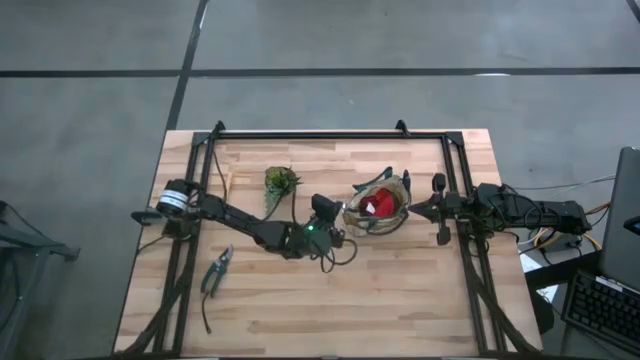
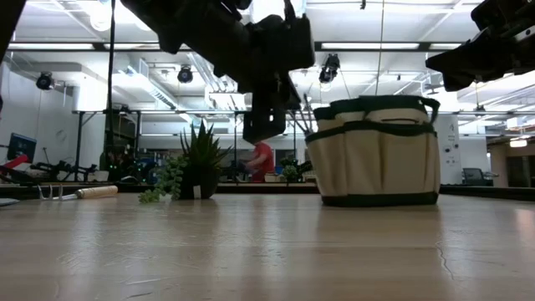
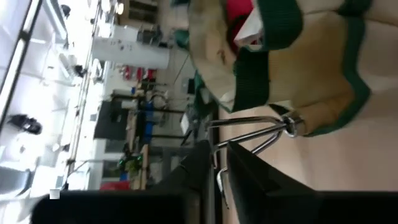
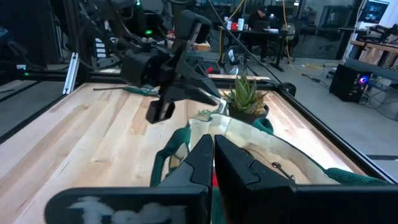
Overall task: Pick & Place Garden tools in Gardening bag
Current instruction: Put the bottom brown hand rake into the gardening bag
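The beige gardening bag with green trim [image 1: 352,220] stands at the table's middle right, also in the low view [image 2: 376,159]. A red glove [image 1: 378,205] lies inside it. My left gripper [image 1: 338,213] is just left of the bag, above the table, shut on a metal-tined hand fork [image 3: 249,127]. My right gripper [image 4: 212,146] is shut at the bag's right rim [image 4: 249,134]. Green-handled pruners [image 1: 215,270] lie flat on the table at the near left. Another tool lies at the far left. My left gripper pinches the fork by the free ends of its metal tines [image 3: 217,134] between its two fingers. The fingers come from the table's left and lie along the fork. The fork sticks out ahead of them, its collar end [image 3: 292,122] toward the bag, clear of the table. My right gripper hovers at the bag's rim; I cannot tell whether it touches it.
A small leafy plant [image 1: 282,182] stands left of the bag toward the far edge. A pale-handled object [image 2: 96,191] lies at the far left. A black frame [image 1: 300,133] runs along the table's far edge and sides. Bare wood lies along the near edge.
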